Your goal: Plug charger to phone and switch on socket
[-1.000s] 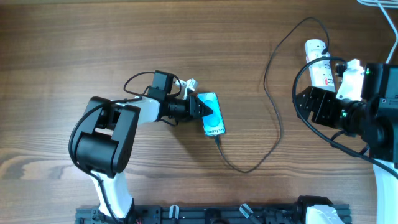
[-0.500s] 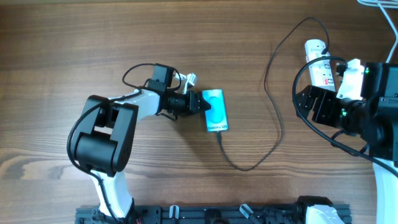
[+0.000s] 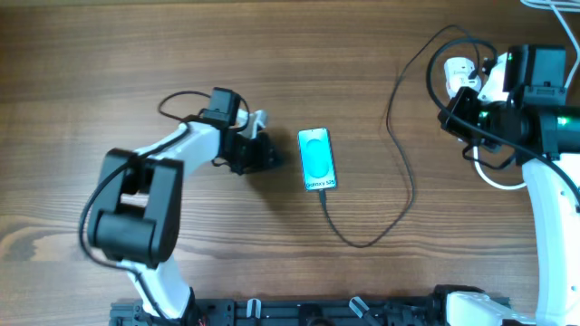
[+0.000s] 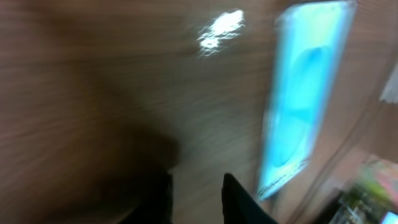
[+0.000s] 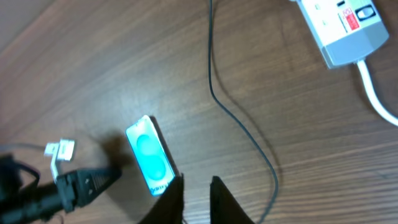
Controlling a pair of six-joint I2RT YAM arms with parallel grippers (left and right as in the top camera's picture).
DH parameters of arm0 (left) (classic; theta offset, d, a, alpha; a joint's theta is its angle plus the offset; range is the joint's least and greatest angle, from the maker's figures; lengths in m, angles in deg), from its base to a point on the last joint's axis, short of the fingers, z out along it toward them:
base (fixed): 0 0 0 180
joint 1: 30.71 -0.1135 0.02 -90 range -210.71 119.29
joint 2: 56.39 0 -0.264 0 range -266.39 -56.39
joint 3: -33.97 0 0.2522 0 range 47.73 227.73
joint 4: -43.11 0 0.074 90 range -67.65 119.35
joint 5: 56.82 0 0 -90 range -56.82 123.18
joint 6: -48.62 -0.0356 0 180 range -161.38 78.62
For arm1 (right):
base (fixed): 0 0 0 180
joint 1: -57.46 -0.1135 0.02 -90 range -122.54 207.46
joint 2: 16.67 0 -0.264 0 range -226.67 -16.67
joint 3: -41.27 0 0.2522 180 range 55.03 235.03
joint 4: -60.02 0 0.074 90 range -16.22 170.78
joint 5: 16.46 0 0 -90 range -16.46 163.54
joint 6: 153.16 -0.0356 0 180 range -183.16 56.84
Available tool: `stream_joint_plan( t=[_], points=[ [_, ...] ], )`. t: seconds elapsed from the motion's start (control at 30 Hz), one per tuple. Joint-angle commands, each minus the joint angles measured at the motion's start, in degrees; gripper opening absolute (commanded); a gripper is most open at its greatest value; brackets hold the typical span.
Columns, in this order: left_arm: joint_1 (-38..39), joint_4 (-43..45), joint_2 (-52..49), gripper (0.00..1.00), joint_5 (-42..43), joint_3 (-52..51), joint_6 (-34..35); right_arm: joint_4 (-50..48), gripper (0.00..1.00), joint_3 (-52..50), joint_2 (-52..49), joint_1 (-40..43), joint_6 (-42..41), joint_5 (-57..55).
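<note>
1. On the table (image 3: 136, 54), near its middle, the phone (image 3: 317, 159) lies flat with its teal screen up. The "Galaxy" end points toward the robot's base.
2. The charger (image 3: 405, 186) meets the phone at that end. From there it loops across the wood and runs up to the far corner where the socket (image 5: 339, 23) lies. The views do not show whether the plug tip is fully seated.
3. The socket sits well apart from the phone. In the overhead view the right arm partly covers it. The right wrist view shows its red-marked switch (image 5: 351, 17) and a white cord (image 5: 379, 102) leaving one end.
4. The left gripper (image 3: 269, 154) is low over the table, near the phone's long edge but not touching it. The left wrist view is blurred, but bare wood shows between the two fingers (image 4: 239, 199), so they are apart and hold nothing.
5. The right gripper (image 5: 197, 186) is above the table, clear of the socket. Its fingers are close together with a thin strip of wood visible between them, and nothing is gripped.
6. A white bracket on the arm sits just beside the left gripper.
</note>
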Motion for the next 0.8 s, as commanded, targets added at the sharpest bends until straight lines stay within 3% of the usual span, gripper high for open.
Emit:
stream_joint_plan(
  t=[0.0,0.13,0.3,0.43,0.63,0.77],
  points=[
    [-1.42,-7.78,12.81,0.25,-18.58,-1.05,-0.33,-2.34,0.08,0.11,0.28,1.46,-10.67,-8.59],
    [-1.4,-13.88,27.56,0.29,-21.22,-1.05,-0.31,-4.2,0.05,0.48,-0.68,5.33,-13.79,-11.04],
    [-1.42,-17.79,38.91,0.37,-22.82,-1.05,-0.31,-3.91,0.05,3.02,-7.54,13.05,-15.08,-11.23],
    [-1.42,-22.62,42.77,0.44,-23.61,-1.05,-0.28,-6.47,0.04,3.1,-18.34,15.39,-15.1,-11.21],
    [-1.42,-30.29,43.36,0.46,-23.61,-1.05,-0.26,-13.51,0.05,6.12,-32.74,15.39,-18.47,-8.0],
    [-1.42,-34.86,43.58,0.47,-23.63,-1.05,-0.28,-17.81,0.05,7.82,-36.74,15.39,-19.63,-7.04]
  ],
)
